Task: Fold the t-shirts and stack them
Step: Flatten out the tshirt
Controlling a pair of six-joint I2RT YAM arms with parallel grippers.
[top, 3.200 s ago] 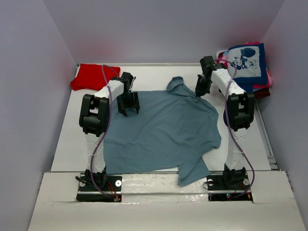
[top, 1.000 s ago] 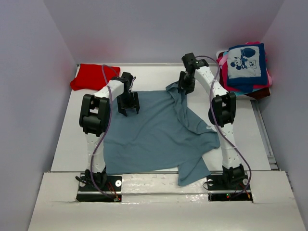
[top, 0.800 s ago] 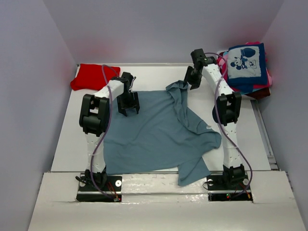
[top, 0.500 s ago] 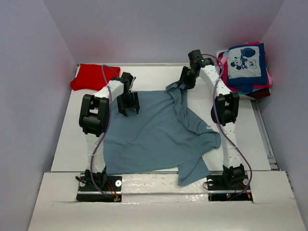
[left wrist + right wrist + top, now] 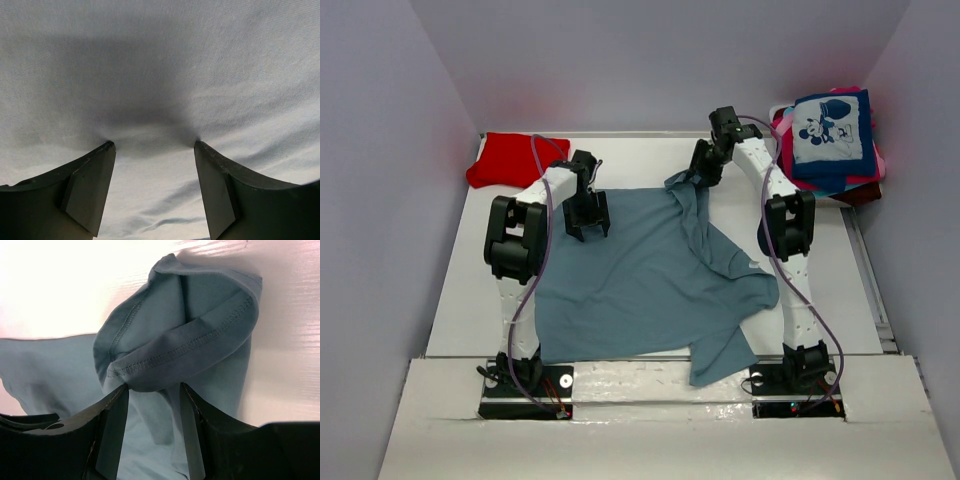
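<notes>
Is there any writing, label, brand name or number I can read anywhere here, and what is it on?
No readable text in any view.
On the navy t-shirt: only a cartoon mouse picture; any lettering there is too small to make out.
On the grey-blue t-shirt and the red t-shirt: plain cloth, no print or label showing.
</notes>
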